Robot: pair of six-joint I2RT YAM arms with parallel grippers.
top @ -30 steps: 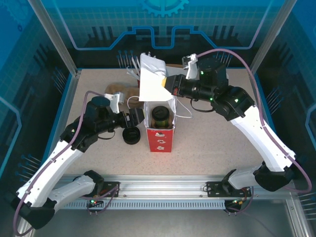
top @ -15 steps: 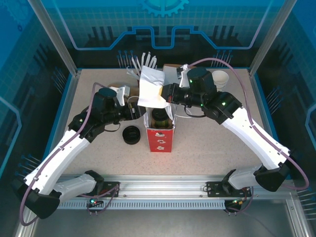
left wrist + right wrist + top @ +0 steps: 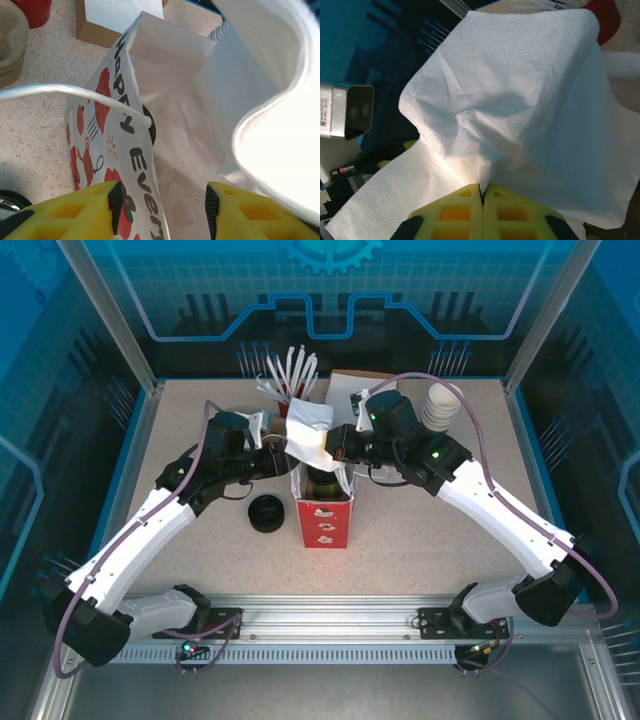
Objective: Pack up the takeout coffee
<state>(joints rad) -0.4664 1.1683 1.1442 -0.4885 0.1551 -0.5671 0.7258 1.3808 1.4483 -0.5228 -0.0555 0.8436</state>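
Note:
The takeout coffee [image 3: 322, 483] stands inside the red and white paper bag [image 3: 323, 512] at mid-table, its dark round top showing through the bag's mouth. Just above that mouth my right gripper [image 3: 336, 444] is shut on a crumpled white napkin [image 3: 308, 433]. The right wrist view has the yellow jaws [image 3: 482, 189] pinched on the napkin [image 3: 510, 100]. My left gripper [image 3: 283, 456] is at the bag's left rim. In the left wrist view its jaws [image 3: 164, 200] stand open on either side of the bag's printed wall [image 3: 127, 150], with a gap at both pads.
A stack of black lids [image 3: 266, 513] lies just left of the bag. White-rimmed cups [image 3: 438, 405] stand at the back right behind the right arm. White straws [image 3: 292, 370] and a cardboard box [image 3: 358, 380] sit at the back. The bag's white cord handle [image 3: 75, 92] loops leftward.
The right gripper has carried the napkin down and left over the bag's mouth. The left gripper has moved up to the bag's left rim and its jaws have narrowed.

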